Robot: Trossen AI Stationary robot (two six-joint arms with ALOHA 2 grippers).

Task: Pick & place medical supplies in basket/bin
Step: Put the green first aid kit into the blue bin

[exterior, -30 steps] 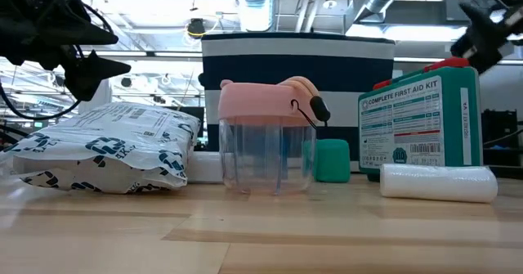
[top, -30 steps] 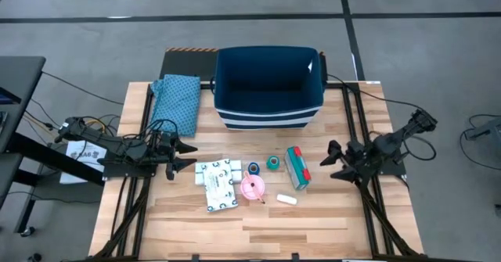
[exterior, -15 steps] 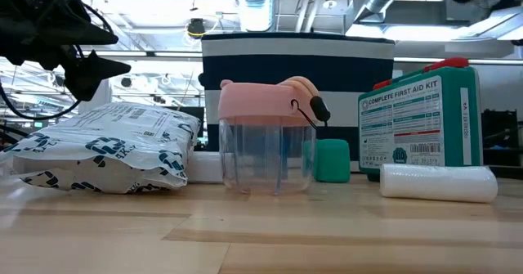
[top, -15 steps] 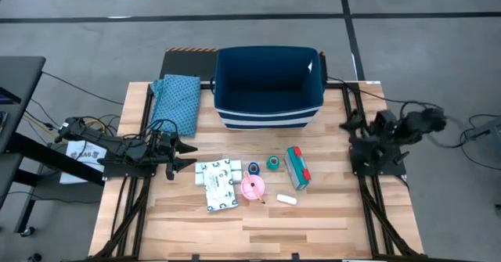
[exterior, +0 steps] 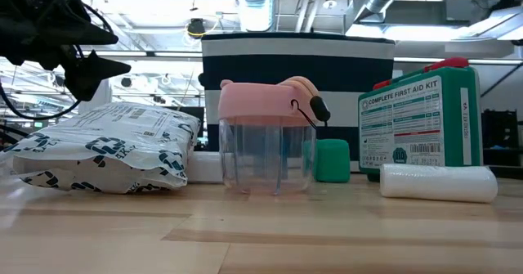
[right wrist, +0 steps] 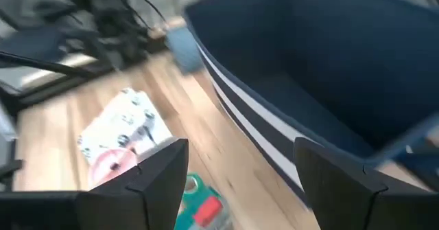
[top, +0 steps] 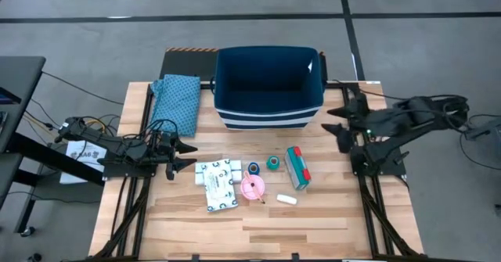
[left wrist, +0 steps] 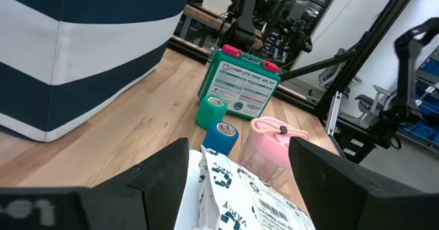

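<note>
The supplies lie in a row on the wooden table in the high view: white packet on a compartment tray (top: 218, 184), blue roll (top: 254, 169), teal roll (top: 272, 163), pink-lidded clear cup (top: 252, 188), teal-and-red first aid box (top: 297, 168) and white tube (top: 286, 200). The navy striped bin (top: 268, 86) stands behind them at the far edge. My left gripper (top: 184, 154) waits open, just left of the packet (left wrist: 240, 196). My right gripper (top: 337, 127) hangs open in the air between the box and the bin's right end, facing the bin (right wrist: 322, 72).
A folded teal patterned cloth (top: 177, 102) lies left of the bin at the far edge. Dark frame rails run along both table sides. Bare wood lies in front of the supplies toward the near edge. In the low view the first aid box (exterior: 421, 127) stands upright beside the cup (exterior: 265, 135).
My right gripper has risen from beside the first aid box, leaving the low view, and swung toward the far edge and the bin, its arm stretching out from the right. It has stayed open. The left arm and all supplies have kept still.
</note>
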